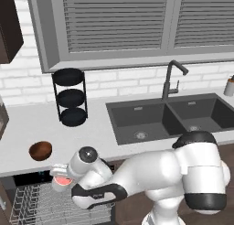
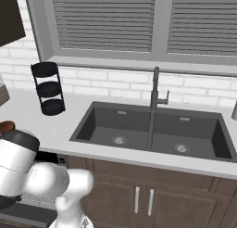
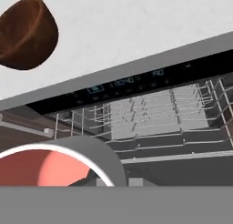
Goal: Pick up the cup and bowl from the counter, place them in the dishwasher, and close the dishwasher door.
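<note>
My gripper [image 1: 60, 177] is shut on the cup [image 1: 62, 183], a small white cup with a red inside, and holds it just above the silver wire rack [image 1: 27, 206] of the open dishwasher [image 3: 127, 82]. In the hand view the cup [image 3: 41, 168] fills the lower left, with the rack [image 3: 159, 114] and the black control strip behind it. The reddish-brown bowl [image 1: 40, 150] sits on the counter [image 1: 27, 123] close to its front edge, up and left of the gripper; it also shows as the bowl [image 3: 27, 32] at the hand view's upper left. The dishwasher door is folded down open, partly in view under the rack.
A black three-tier stand [image 1: 69, 97] stands at the back of the counter near the wall. To the right are the dark double sink [image 1: 169, 116] and its faucet [image 1: 171, 80]. Brown cabinets [image 2: 152, 194] run below the sink. My own arm crosses low in front.
</note>
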{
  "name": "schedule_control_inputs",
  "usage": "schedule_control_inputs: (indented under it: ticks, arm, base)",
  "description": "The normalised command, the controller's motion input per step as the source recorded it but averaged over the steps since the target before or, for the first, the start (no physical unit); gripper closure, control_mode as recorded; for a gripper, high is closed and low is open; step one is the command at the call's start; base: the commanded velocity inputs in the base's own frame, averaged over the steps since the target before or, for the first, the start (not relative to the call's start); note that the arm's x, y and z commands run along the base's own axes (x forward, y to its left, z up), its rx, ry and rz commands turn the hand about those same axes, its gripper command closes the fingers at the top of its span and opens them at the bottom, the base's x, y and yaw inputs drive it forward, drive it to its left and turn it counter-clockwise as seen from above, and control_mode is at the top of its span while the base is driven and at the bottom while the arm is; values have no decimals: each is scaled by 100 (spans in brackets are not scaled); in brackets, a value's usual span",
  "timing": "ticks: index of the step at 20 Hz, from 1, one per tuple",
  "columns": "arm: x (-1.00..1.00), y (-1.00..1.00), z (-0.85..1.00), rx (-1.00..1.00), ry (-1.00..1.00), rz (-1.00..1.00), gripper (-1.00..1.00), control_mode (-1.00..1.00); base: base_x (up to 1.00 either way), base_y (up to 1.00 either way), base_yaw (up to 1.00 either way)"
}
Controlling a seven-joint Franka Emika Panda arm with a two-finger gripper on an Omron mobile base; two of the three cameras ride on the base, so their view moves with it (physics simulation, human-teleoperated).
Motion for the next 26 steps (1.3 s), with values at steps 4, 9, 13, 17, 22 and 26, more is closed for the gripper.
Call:
schedule_control_inputs:
  ticks: [4,9,13,17,22,26]
  arm:
    - [-8,59,-36,-3,7,4,100,-100]
    - [-3,48,-31,-10,6,8,100,-100]
    - [0,24,-41,-21,0,1,100,-100]
    - [-14,13,-40,-26,-3,0,100,-100]
    - [-15,23,-20,-12,-3,0,100,-100]
    - [2,31,0,0,0,0,100,-100]
  base:
    - [0,0,0]
    - [0,0,0]
    - [0,0,0]
    - [0,0,0]
    - [0,0,0]
    - [0,0,0]
